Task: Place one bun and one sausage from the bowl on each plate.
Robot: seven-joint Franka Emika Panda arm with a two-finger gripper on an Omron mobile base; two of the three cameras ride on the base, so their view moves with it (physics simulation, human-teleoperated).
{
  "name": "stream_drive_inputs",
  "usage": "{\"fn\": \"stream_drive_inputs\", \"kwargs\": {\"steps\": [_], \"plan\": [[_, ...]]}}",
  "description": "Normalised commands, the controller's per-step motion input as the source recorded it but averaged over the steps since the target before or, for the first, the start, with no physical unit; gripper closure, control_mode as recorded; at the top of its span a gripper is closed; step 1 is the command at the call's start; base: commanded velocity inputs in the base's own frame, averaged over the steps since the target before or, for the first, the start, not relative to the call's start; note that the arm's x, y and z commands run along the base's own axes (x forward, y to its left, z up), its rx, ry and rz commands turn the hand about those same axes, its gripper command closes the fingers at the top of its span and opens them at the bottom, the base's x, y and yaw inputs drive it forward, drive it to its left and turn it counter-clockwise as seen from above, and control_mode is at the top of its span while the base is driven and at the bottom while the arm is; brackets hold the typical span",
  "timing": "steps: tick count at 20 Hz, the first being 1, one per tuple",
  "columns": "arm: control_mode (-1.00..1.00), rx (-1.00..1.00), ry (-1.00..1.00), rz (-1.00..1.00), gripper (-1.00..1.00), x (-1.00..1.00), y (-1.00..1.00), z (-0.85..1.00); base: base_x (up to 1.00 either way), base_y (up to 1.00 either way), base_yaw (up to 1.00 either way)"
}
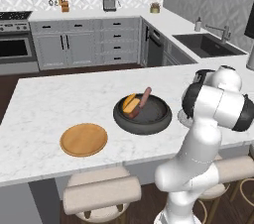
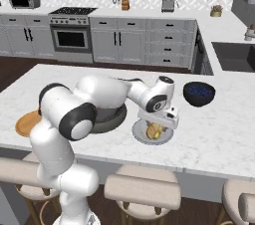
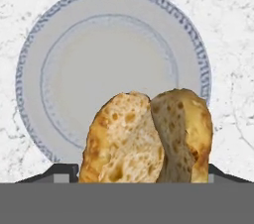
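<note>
The gripper (image 2: 155, 130) grips a bun (image 3: 149, 139) end-up, its long axis pointing down at the light grey plate (image 3: 114, 29) directly beneath, ready for release.

In the middle of the left base view sat the dark bowl (image 1: 143, 114), holding one golden bun (image 1: 130, 105) and two reddish-brown sausages (image 1: 144, 98) leaning on its rim. The wooden plate (image 1: 84, 139) lay lower left, bare. In the hand view a second split bun (image 3: 146, 139) stood at bottom centre over the light grey plate (image 3: 114, 44).
</note>
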Motion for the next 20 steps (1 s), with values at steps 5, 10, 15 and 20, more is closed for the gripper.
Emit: {"fn": "stream_drive_inputs", "kwargs": {"steps": [5,10,15,20], "plan": [[-1.0,0.0,0.0,0.05,1.0,0.53,-0.37,-0.33,0.0,0.0,0.0],[-1.0,0.0,0.0,0.01,1.0,0.41,0.02,-0.22,0.0,0.0,0.0],[-1.0,0.0,0.0,0.0,1.0,0.15,0.21,-0.38,0.0,0.0,0.0],[-1.0,0.0,0.0,-0.03,-1.0,0.01,0.09,-0.2,0.0,0.0,0.0]]}}
